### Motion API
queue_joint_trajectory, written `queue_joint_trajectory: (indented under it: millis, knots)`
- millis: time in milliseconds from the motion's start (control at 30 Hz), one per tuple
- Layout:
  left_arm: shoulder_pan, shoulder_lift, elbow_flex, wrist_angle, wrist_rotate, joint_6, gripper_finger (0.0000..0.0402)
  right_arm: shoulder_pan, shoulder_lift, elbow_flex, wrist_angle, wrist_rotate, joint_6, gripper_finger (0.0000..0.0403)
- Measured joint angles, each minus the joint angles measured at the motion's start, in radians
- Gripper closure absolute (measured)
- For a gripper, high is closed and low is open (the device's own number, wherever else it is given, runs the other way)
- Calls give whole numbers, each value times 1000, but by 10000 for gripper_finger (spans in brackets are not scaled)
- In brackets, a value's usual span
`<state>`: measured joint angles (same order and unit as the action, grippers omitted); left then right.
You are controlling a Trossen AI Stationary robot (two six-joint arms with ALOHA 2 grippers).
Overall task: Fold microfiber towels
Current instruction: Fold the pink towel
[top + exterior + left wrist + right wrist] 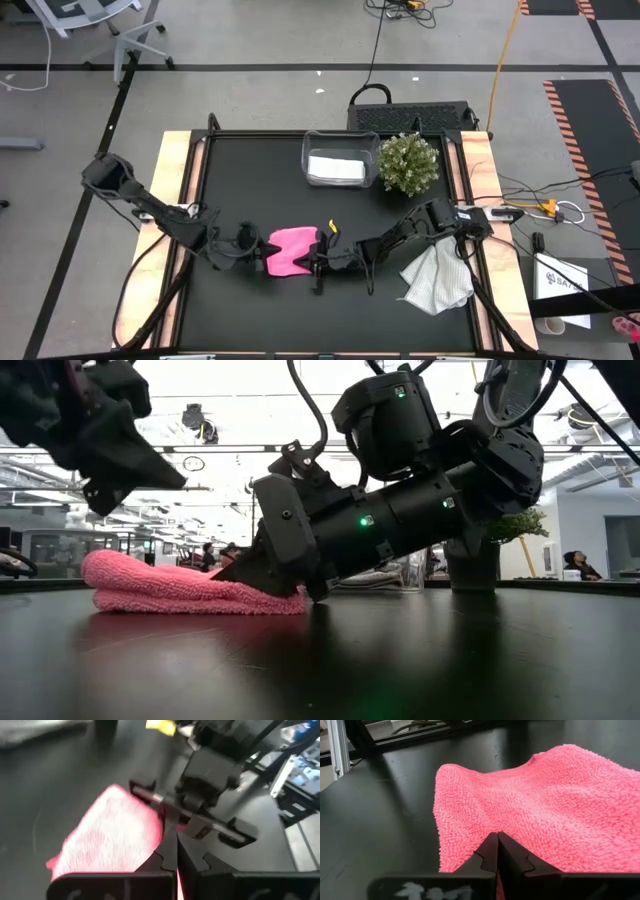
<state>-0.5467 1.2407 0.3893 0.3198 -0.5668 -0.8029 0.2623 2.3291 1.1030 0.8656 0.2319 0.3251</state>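
The bright pink towel (290,250) lies folded on the black table's near middle and also shows in the low view (170,588). My left gripper (264,252) is shut and hovers over the towel's left edge (110,835), raised off it in the low view (180,480). My right gripper (318,258) is shut at the towel's right end (545,805). One white towel (337,168) lies folded in the clear bin (305,150). A pale grey towel (437,280) lies crumpled at the near right. My right gripper has its shut fingertips (235,572) on the top of the pink towel near its right end (485,827). The fingers slant down from the table's right. The towel lies flat on the table. Whether any cloth is pinched between the fingers, I cannot tell.
A potted plant (408,162) stands at the far right beside the clear bin. A small yellow object (332,228) lies just beyond the right gripper. Bare black table stretches at the far left and along the near edge.
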Motion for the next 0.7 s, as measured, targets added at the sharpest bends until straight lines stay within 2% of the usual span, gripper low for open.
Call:
queue_joint_trajectory:
  millis: [67, 133, 533, 700]
  knots:
    - [-18, 35, -2, 0, -14, -55, 401, -5, 0, 0, -1, -1, 0, 403]
    - [-34, 84, -1, 67, -31, -90, 401, -7, 1, -1, -2, -1, 1, 403]
    - [-50, 466, 0, 447, -63, -168, 401, -7, 1, -1, -2, 0, 11, 403]
    - [-51, 561, 2, 551, -95, -184, 401, -7, 1, -1, -3, 1, 10, 403]
